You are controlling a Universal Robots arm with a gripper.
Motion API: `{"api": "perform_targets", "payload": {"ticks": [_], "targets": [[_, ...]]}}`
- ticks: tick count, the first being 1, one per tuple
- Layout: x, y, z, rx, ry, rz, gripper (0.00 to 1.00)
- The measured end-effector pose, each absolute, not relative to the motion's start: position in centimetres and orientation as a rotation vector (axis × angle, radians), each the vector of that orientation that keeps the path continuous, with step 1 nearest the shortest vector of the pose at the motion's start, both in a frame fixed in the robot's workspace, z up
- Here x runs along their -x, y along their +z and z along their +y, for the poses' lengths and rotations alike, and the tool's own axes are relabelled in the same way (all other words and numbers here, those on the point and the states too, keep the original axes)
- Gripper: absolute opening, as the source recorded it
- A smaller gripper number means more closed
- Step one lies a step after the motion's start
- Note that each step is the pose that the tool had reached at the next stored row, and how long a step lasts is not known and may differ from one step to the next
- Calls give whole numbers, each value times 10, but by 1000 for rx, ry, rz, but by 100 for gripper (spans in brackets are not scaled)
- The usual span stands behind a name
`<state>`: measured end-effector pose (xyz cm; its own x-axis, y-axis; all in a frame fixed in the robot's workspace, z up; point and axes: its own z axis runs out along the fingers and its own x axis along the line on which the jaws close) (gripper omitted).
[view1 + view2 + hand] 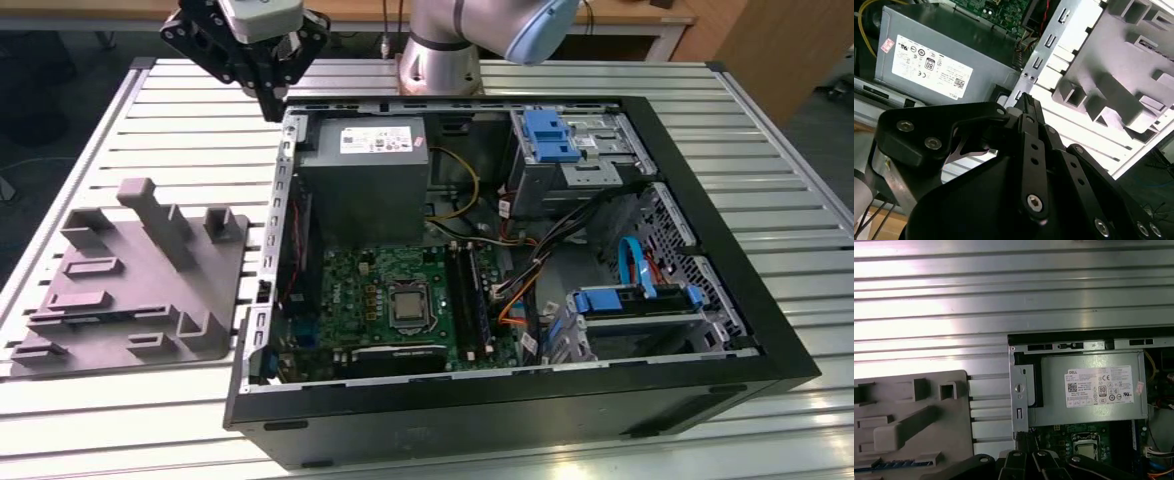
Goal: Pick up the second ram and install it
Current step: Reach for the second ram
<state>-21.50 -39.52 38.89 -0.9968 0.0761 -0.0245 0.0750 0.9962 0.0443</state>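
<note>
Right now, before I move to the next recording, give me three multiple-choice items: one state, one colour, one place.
1. The computer case is: A lying open; B closed; C upside down.
2. The motherboard is: A red; B green; C blue.
3. The gripper hangs: A over the motherboard; B low inside the case; C by the case corner next to the power supply.
Answers: A, its inside is exposed; B, the board shows green; C, the exterior view puts it above that corner.
</note>
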Motion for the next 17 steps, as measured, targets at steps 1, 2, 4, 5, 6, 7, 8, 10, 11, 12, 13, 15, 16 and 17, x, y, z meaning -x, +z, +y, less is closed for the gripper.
{"api": "perform_targets", "payload": {"ticks": [1, 2, 4, 5, 6, 7, 8, 10, 11, 12, 13, 15, 16, 17], "targets": [[217, 389, -395, -118, 68, 3112, 10], [219, 389, -395, -118, 68, 3112, 10], [224, 388, -395, -118, 68, 3112, 10], [227, 388, -395, -118, 68, 3112, 10], [230, 388, -395, -118, 68, 3113, 10], [232, 388, -395, -118, 68, 3112, 10], [235, 388, -395, -118, 68, 3113, 10], [241, 388, -395, -118, 68, 3113, 10], [243, 387, -395, -118, 68, 3112, 10], [246, 387, -395, -118, 68, 3112, 10], [249, 387, -395, -118, 68, 3112, 10], [254, 387, -395, -118, 68, 3113, 10], [256, 387, -395, -118, 68, 3112, 10], [259, 387, -395, -118, 68, 3113, 10]]}}
